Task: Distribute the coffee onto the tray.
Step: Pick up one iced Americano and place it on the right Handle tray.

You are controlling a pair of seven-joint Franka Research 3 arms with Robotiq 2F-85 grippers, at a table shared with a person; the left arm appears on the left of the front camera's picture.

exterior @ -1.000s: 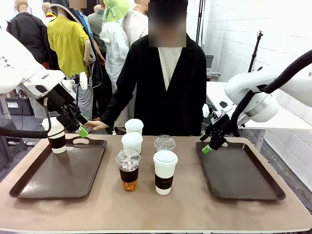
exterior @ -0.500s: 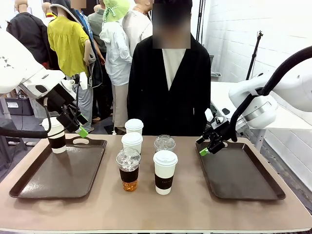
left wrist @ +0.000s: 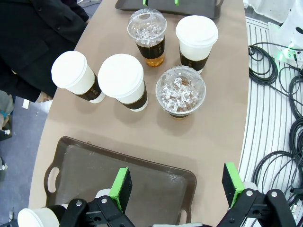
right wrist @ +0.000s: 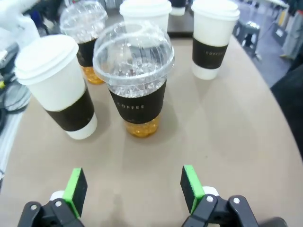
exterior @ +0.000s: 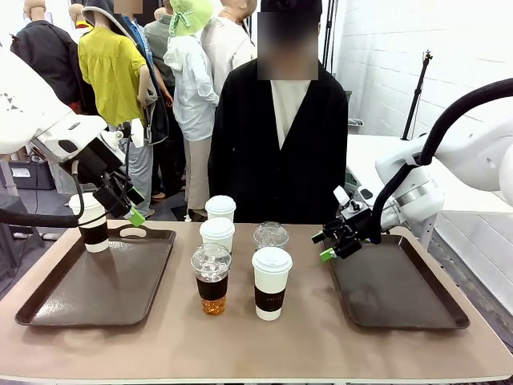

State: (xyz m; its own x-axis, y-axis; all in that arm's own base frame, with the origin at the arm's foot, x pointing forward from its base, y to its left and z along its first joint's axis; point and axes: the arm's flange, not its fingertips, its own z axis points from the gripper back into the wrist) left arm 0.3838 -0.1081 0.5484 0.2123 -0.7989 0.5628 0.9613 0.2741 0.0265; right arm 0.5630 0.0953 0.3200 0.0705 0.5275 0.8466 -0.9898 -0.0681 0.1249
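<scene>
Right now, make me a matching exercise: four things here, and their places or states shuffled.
1 left gripper
2 right gripper
3 lone paper cup
4 front iced cup

A at the left tray's far left corner
B open, by the right tray's left edge
C on the table between those trays
D open, over the left tray

Pairs: 1-D, 2-B, 3-A, 4-C
</scene>
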